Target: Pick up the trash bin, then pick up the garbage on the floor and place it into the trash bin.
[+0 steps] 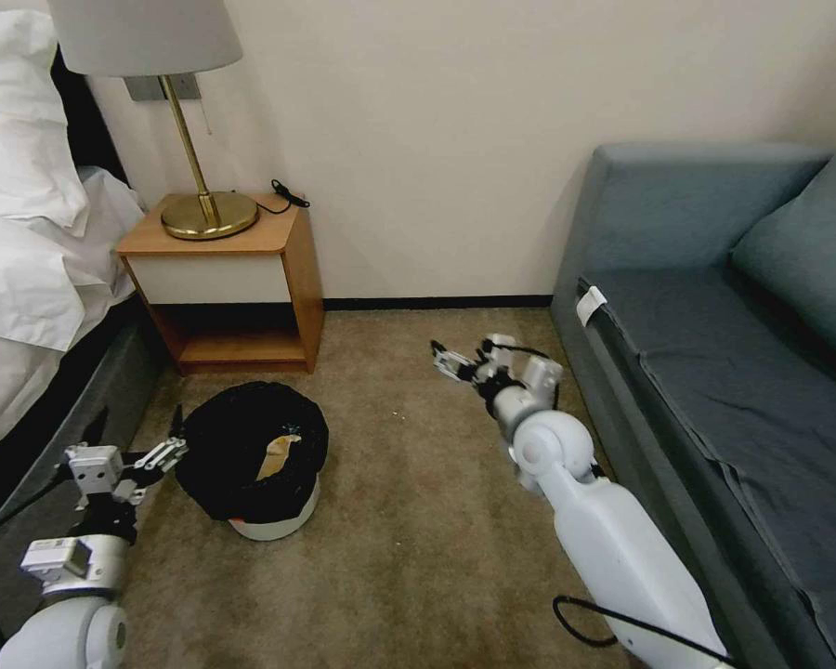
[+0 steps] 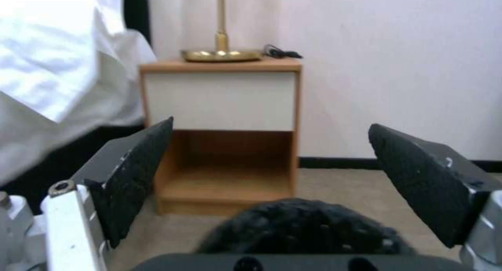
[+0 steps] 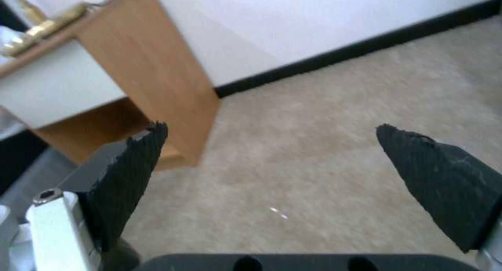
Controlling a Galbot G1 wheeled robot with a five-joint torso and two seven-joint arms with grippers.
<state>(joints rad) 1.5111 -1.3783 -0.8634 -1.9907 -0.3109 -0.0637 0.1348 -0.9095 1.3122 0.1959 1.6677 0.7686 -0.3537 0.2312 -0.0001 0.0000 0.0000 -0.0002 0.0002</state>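
Note:
The trash bin stands on the carpet in front of the nightstand, a small white round bin with a crinkled black bag draped over its rim. A tan piece of garbage lies inside it. My left gripper is open just left of the bin's rim. In the left wrist view the open left gripper has the black bag low between its fingers. My right gripper hangs open and empty over bare carpet to the right of the bin; the right wrist view shows it above carpet.
A wooden nightstand with a brass lamp stands against the wall behind the bin. The bed is at the left and a blue-grey sofa at the right. Open carpet lies between them.

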